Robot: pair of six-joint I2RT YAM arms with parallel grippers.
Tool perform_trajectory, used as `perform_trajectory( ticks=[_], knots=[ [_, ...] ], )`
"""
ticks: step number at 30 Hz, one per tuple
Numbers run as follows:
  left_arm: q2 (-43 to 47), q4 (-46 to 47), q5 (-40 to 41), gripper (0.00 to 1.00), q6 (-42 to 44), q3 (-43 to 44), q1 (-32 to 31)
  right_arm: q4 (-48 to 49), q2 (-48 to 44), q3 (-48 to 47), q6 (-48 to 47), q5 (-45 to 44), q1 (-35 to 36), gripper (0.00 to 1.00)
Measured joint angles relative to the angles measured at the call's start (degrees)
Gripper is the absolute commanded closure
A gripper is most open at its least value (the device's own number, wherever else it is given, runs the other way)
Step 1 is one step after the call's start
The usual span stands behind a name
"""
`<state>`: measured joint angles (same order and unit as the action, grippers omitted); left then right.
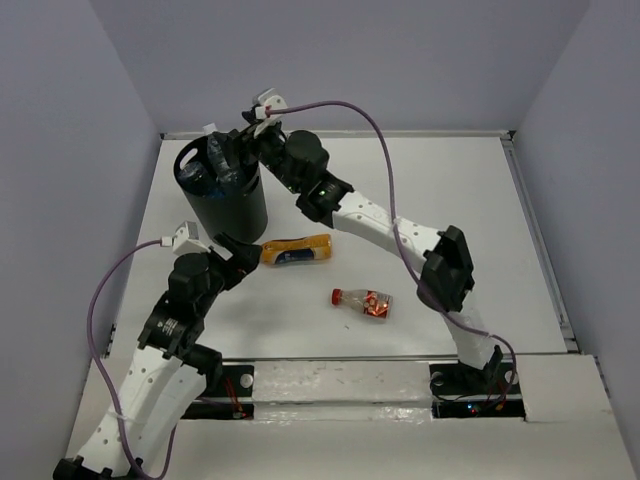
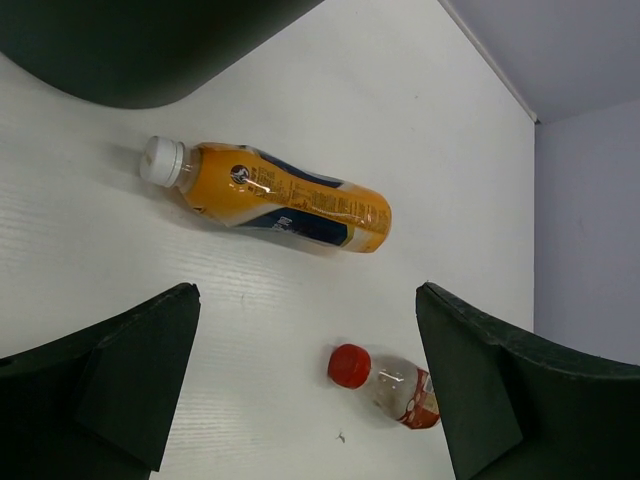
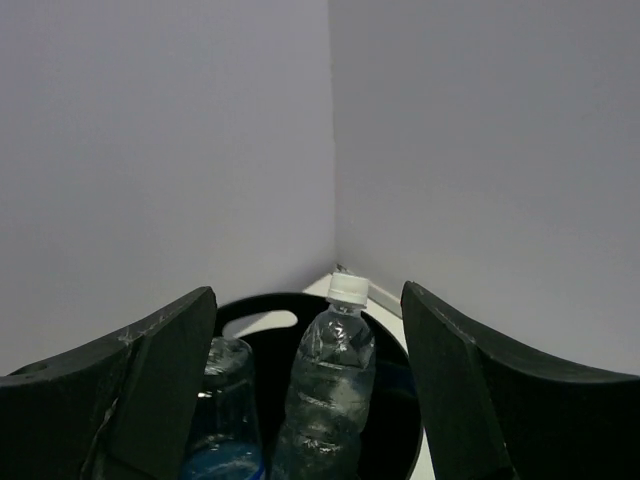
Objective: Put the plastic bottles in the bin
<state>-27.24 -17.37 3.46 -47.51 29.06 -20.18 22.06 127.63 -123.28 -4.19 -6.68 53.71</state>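
The black bin [image 1: 225,205] stands at the far left of the table. My right gripper [image 1: 232,152] hangs open over its mouth. In the right wrist view, a clear white-capped bottle [image 3: 330,385] and a blue-labelled bottle [image 3: 222,415] stand in the bin [image 3: 262,304], between the spread fingers of the gripper [image 3: 307,325] and apart from them. An orange-yellow bottle [image 1: 297,250] lies just right of the bin's base. My left gripper [image 1: 243,256] is open and empty at that bottle's cap end [image 2: 163,160]. A red-capped bottle [image 1: 363,302] lies nearer, also in the left wrist view [image 2: 385,380].
Grey walls enclose the table on the left, the back and the right. The bin's wall [image 2: 150,45] fills the top left of the left wrist view. The right arm [image 1: 400,235] stretches across the table's middle, above the surface.
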Motion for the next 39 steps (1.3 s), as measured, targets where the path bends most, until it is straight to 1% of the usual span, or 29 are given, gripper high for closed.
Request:
perform_trajectory(
  ticks=[1,2,3,4,5,6,7,9,12,15,16,17,18,19,21,23,26,29,35,39],
  knots=[
    [-0.28,0.13,0.00,0.01,0.00,-0.07,0.00,-0.33,-1.95,1.22,0.66,0.02,0.00,0.23],
    [-0.79,0.37,-0.04,0.01,-0.02,-0.07,0.00,0.11,-6.19,5.20,2.23,0.07,0.00,0.29],
    [-1.42,0.68,-0.13,0.01,-0.07,-0.09,0.00,-0.11,-7.45,6.36,2.75,0.07,0.00,0.32],
    [-2.14,0.96,-0.22,0.01,-0.20,-0.11,-0.02,-0.72,-11.02,9.51,3.85,0.04,0.00,0.35],
    [-2.62,1.20,-0.26,0.01,-0.33,-0.15,-0.11,-0.11,-14.53,12.48,4.61,0.07,0.00,0.40],
    [-3.10,1.79,-0.22,0.01,-0.68,-0.33,-0.28,-0.31,-17.42,15.63,5.57,0.07,-0.02,0.44],
    [-3.61,2.27,-0.31,0.01,-1.05,-0.50,-0.50,-1.27,-23.47,21.77,6.80,0.07,0.00,0.47],
    [-5.16,4.02,0.09,0.01,-2.21,-1.42,-1.99,-2.69,-30.84,29.07,8.94,0.15,0.00,0.51],
    [-8.87,7.06,1.25,0.01,-5.44,-2.99,-5.51,-6.73,-43.39,41.99,13.14,0.31,0.00,0.52],
    [-14.91,10.97,2.93,0.01,-9.55,-3.65,-9.42,-12.35,-53.37,54.49,17.55,0.28,0.00,0.45],
    [-17.70,12.61,3.72,0.01,-11.30,-3.65,-10.69,-15.58,-56.39,58.73,19.32,0.24,0.00,0.35],
    [-19.91,13.94,4.17,0.01,-12.44,-3.65,-11.41,-18.12,-58.69,61.70,20.48,0.17,0.00,0.30],
    [-23.17,15.21,4.98,0.01,-14.10,-3.65,-12.09,-20.46,-60.22,64.00,21.75,0.20,0.00,0.20],
    [-25.22,15.93,5.64,0.01,-15.28,-3.65,-12.44,-23.80,-62.73,67.69,23.02,0.26,0.00,0.15],
    [-28.09,16.76,7.56,0.01,-18.51,-3.65,-12.52,-29.75,-65.81,71.69,25.16,0.72,0.00,0.08],
    [-29.27,18.08,9.38,0.01,-21.49,-3.65,-12.50,-35.74,-68.65,75.14,26.99,1.46,0.00,0.05],
    [-29.27,20.24,12.02,0.01,-25.73,-3.65,-12.50,-41.48,-70.07,76.54,28.63,2.64,0.00,0.03],
    [-30.05,22.43,14.23,0.01,-28.50,-3.65,-12.50,-44.26,-69.96,76.61,29.07,2.75,0.00,0.02],
    [-38.01,23.93,15.52,0.01,-31.50,-2.49,-12.50,-47.78,-65.83,76.59,28.59,3.54,0.00,0.00],
    [-40.89,23.74,16.44,0.01,-32.59,-1.92,-12.35,-49.88,-61.29,75.71,26.27,5.16,0.00,0.00]
  ],
)
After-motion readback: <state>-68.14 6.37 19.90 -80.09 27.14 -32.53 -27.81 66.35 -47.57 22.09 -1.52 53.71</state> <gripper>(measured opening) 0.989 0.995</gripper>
